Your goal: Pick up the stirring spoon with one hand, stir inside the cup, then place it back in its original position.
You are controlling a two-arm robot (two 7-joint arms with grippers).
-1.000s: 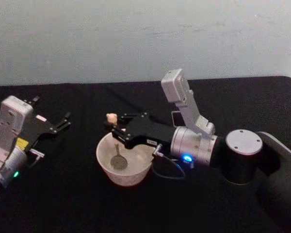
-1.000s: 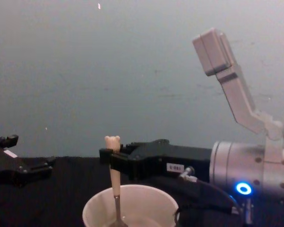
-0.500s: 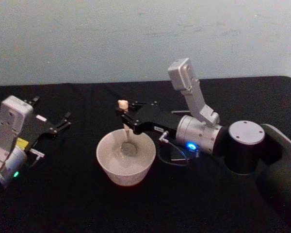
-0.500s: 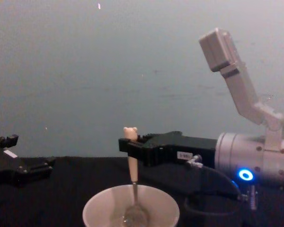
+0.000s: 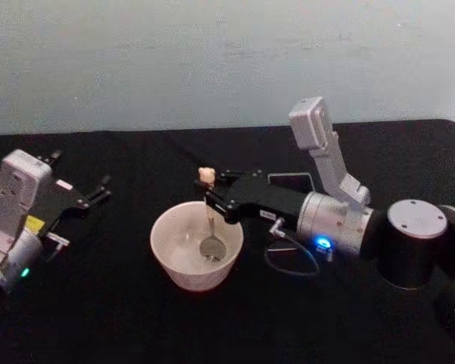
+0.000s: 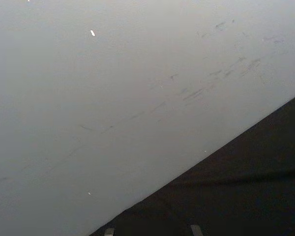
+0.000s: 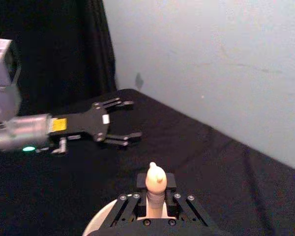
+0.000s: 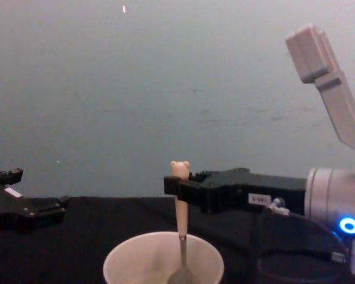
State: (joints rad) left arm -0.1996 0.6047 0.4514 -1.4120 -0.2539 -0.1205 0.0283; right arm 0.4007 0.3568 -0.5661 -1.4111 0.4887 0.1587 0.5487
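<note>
Stirring away with the right gripper (image 5: 210, 197) pinched shut on the stirring spoon (image 5: 211, 246) just below its bear head, held upright to keep the bowl hanging straight beneath the jaws inside the cup (image 5: 188, 274), and with the left gripper (image 5: 98, 189) parked spread-fingered well aside.

The cup (image 5: 191, 277) stands mid-table (image 5: 121, 318). The stirring spoon (image 5: 209, 218) stands upright in it (bowl end down, toward the cup's right side), clamped by the right gripper (image 5: 213, 199) reaching in from the right. Behind that gripper is what seems to be the holder (image 5: 290, 181). The left gripper (image 5: 100, 189) sits far left, well apart.
</note>
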